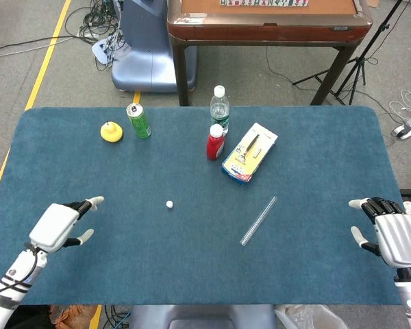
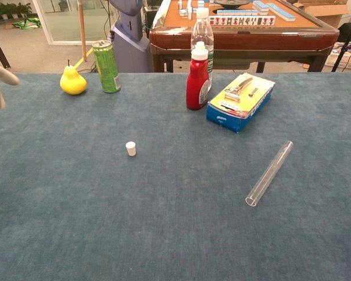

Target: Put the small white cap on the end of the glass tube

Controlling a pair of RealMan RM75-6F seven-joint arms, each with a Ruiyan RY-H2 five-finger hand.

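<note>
Head view, desk: the desk has a blue felt top that fills most of the frame and everything sits on it.
Left robot hand: the left robot hand hovers over the near-left part of the desk, fingers spread, holding nothing; the chest view only catches its fingertips at the left edge.
Right robot hand: the right robot hand is at the near-right edge, fingers apart, empty too.
Blue box: the blue box lies just right of the red bottle, with the water bottle right behind that.
Green can: the green can stands beside the yellow pear, far left.
Glass tube: the glass tube lies flat and diagonal, right of centre, open end towards the robot.
White cap: the white cap sits near the middle, well apart from the tube and both hands.
</note>
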